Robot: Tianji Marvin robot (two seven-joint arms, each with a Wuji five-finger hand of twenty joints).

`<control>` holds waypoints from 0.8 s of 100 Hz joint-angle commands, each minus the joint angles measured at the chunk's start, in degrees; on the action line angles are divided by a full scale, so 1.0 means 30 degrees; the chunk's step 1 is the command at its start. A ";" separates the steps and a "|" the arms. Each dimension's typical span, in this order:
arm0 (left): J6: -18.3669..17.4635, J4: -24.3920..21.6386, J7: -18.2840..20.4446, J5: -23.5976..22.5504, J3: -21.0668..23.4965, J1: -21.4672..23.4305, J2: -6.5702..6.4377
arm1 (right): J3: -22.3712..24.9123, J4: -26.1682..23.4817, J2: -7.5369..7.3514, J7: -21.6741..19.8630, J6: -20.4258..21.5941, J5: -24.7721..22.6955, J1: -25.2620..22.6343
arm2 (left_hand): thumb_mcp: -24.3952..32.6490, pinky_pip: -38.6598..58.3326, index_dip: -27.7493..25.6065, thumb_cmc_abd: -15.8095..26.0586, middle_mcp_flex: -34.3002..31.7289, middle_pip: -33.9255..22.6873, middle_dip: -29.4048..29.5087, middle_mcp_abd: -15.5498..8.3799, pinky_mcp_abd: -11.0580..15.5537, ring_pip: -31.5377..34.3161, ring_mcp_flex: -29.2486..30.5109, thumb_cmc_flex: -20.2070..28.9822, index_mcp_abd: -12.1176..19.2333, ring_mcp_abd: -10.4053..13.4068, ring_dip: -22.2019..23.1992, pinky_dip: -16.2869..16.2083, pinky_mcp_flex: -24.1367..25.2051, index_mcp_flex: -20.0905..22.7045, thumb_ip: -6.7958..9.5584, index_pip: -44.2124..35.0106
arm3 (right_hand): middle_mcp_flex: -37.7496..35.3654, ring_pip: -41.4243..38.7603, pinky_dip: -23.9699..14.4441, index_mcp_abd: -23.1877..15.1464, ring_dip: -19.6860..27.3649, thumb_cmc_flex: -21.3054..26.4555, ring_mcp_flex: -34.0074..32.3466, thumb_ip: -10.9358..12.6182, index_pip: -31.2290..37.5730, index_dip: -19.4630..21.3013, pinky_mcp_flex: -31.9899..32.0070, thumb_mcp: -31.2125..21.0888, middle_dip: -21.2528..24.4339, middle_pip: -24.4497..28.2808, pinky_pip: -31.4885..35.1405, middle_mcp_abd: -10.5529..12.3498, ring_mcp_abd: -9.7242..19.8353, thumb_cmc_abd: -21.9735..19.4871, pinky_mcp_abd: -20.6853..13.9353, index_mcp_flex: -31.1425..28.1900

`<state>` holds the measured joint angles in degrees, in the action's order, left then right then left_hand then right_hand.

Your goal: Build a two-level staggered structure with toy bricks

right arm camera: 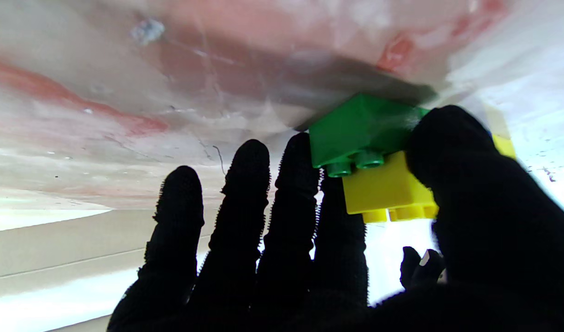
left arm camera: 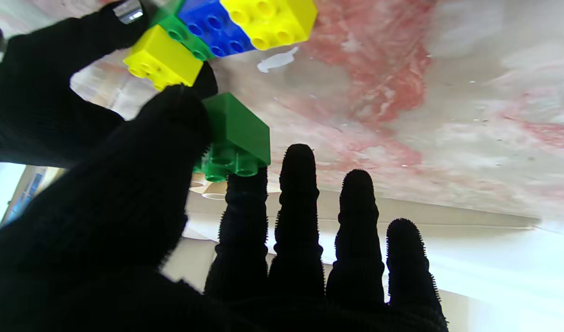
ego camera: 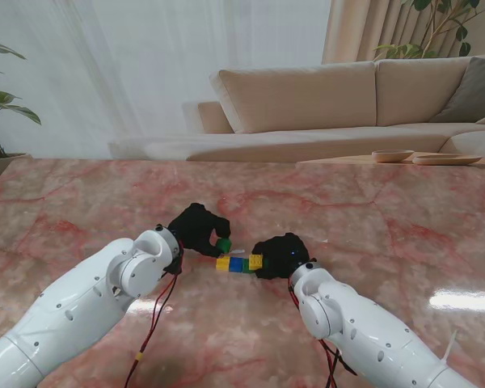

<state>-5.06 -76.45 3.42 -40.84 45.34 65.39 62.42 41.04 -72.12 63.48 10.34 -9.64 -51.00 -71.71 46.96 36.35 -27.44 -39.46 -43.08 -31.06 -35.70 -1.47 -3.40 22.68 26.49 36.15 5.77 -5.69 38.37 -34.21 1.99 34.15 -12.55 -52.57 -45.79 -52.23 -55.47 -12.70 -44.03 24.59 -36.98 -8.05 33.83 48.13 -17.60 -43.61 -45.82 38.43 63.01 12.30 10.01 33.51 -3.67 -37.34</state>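
On the pink marbled desk (ego camera: pixel 372 210), a row of toy bricks (ego camera: pixel 239 263) lies between the two black-gloved hands: yellow, blue and green side by side, with a second yellow brick on top of the green one as the left wrist view shows. The left robot hand (ego camera: pixel 198 229) pinches a separate green brick (ego camera: pixel 223 244) between thumb and index finger, studs toward the camera in the left wrist view (left arm camera: pixel 236 138); its other three fingers (left arm camera: pixel 298 216) stand straight and slightly apart. This green brick sits just beside the row, on its far side, and whether it touches the row cannot be told. The right robot hand (ego camera: pixel 280 255) presses against the row's right end, its thumb on the yellow brick (right arm camera: pixel 392 193), the remaining fingers extended alongside
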 commanded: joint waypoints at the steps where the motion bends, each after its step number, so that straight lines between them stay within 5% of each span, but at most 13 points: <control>1: -0.0178 0.0095 -0.0052 -0.0029 -0.0277 -0.0181 0.0244 | -0.0037 0.0212 0.0001 -0.0301 -0.0218 0.0015 -0.0299 | -0.0135 -0.0132 -0.0625 0.0406 -0.0441 0.0294 -0.0010 -0.0207 -0.0395 -0.0152 0.0489 -0.0382 0.1153 -0.0518 0.0167 0.0187 0.0432 0.0999 0.0250 -0.0446 | -0.0471 -0.0422 -0.0442 -0.0124 -0.0410 0.0428 -0.0462 -0.0825 0.0475 -0.0482 0.0042 0.0107 -0.0287 0.0227 0.0681 0.0196 0.0430 -0.0026 0.0074 -0.0823; 80: -0.0473 0.1101 -0.0022 -0.0110 -0.2644 -0.1573 0.0409 | -0.0433 0.0394 0.0166 0.0052 -0.0763 0.0134 -0.0108 | 0.0043 -0.0408 -0.1086 0.0533 -0.0289 0.0363 -0.0043 -0.0211 -0.0344 -0.0238 0.0400 -0.0851 0.0961 -0.0465 0.0198 0.0176 0.0417 0.0951 0.0245 0.0062 | -0.0319 -0.0462 -0.0465 0.0053 -0.0498 0.0165 -0.0336 -0.0264 0.0416 -0.0593 0.0178 0.0288 -0.0392 0.0155 0.0802 0.0143 0.0409 -0.0257 0.0045 -0.0754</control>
<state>-6.35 -73.43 3.22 -40.87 37.76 60.86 63.39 40.21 -71.95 63.72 11.36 -11.51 -50.94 -71.58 46.99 36.35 -29.08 -39.46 -43.07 -30.26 -35.70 -1.47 -3.49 22.68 26.49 34.57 5.80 -5.73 38.37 -34.19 1.99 34.42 -12.49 -51.98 -46.26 -52.34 -55.51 -12.77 -44.08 24.57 -36.98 -8.06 35.59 48.11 -17.60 -43.03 -46.00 38.65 63.11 12.34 10.01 33.57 -3.67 -37.36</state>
